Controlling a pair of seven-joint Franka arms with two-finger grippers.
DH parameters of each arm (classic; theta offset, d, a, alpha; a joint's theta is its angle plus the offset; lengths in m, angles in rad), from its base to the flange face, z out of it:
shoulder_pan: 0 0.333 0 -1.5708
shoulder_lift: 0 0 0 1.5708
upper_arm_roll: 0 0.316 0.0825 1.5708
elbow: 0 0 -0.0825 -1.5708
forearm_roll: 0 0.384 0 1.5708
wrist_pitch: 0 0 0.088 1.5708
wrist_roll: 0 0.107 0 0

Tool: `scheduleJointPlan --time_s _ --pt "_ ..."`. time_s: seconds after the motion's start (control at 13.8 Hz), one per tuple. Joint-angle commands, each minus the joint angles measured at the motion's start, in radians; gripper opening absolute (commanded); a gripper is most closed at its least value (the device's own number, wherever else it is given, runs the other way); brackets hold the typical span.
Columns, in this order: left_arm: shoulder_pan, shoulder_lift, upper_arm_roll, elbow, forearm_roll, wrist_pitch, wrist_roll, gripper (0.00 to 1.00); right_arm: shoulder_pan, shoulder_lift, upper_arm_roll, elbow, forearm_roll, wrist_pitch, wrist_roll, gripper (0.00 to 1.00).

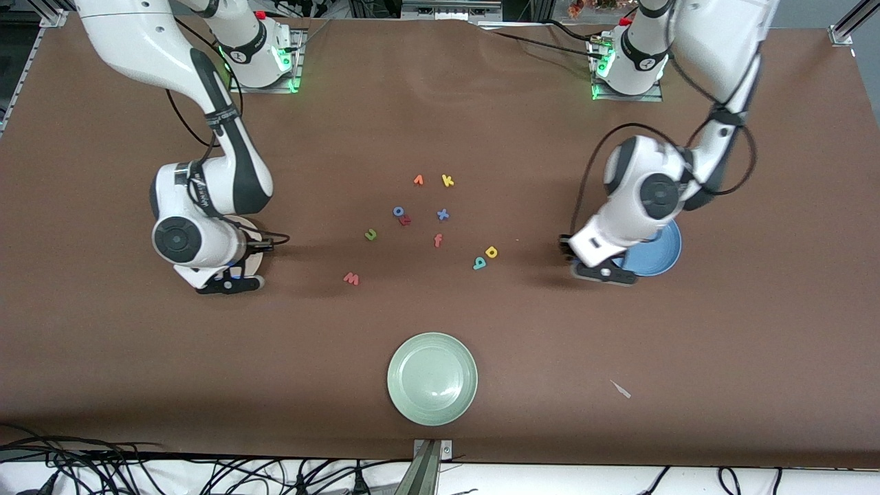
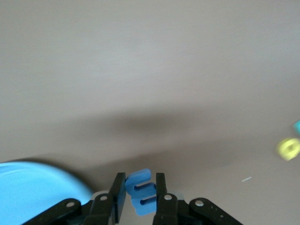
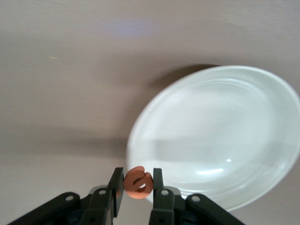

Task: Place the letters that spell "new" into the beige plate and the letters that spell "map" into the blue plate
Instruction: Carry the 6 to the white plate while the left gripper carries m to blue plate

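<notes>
Left hand (image 2: 140, 193) grips blue m (image 2: 140, 192).

Blue m (image 2: 140, 192), orange e (image 3: 137, 182), both gripped.

Bright, even overhead light; soft shadows pool on the tabletop (image 1: 440, 124) beneath both arms. Both wrist views are smeared, and glare streaks the beige plate (image 3: 220, 136).
</notes>
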Motion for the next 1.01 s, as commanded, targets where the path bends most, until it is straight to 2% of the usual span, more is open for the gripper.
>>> scheduleJointPlan --time_s 0.0,0.07,0.14,0.22,0.29,0.36,0.51,0.65,0.79,0.94 --pt "0.104 -0.079 -0.015 -0.121 0.015 0.001 0.176 0.25 -0.038 0.014 -0.01 0.002 -0.006 -0.013 -0.066 0.12" --pt "0.124 -0.079 -0.015 -0.131 0.015 0.001 0.207 0.26 -0.05 0.019 -0.01 0.002 -0.008 -0.013 -0.086 0.23" --pt "0.131 -0.079 -0.015 -0.142 0.015 0.001 0.212 0.33 -0.06 0.023 -0.008 0.002 -0.004 -0.011 -0.088 0.66" --pt "0.131 -0.075 -0.015 -0.145 0.015 0.001 0.207 0.48 -0.06 0.023 -0.008 0.005 0.008 -0.011 -0.08 1.0" --pt "0.131 -0.073 -0.015 -0.145 0.013 0.003 0.201 0.73 -0.052 0.017 -0.007 0.008 0.009 -0.013 -0.074 1.0" --pt "0.131 -0.072 -0.015 -0.144 0.009 0.003 0.201 0.81 -0.046 0.011 -0.001 0.013 0.014 -0.014 -0.056 1.0" --pt "0.123 -0.07 -0.032 -0.136 0.001 0.013 0.203 0.87 -0.037 0.01 0.028 0.037 0.014 -0.014 0.039 1.0" --pt "0.103 -0.067 -0.051 -0.125 -0.002 0.016 0.195 0.87 -0.037 0.014 0.067 0.056 0.026 -0.007 0.124 1.0" --pt "0.03 -0.026 -0.051 -0.083 -0.04 0.041 0.19 0.87 -0.032 0.019 0.091 0.071 0.061 -0.002 0.202 1.0" --pt "-0.05 0.031 -0.049 -0.041 -0.129 0.091 0.186 0.87 -0.025 0.02 0.113 0.071 0.106 0.007 0.259 1.0"
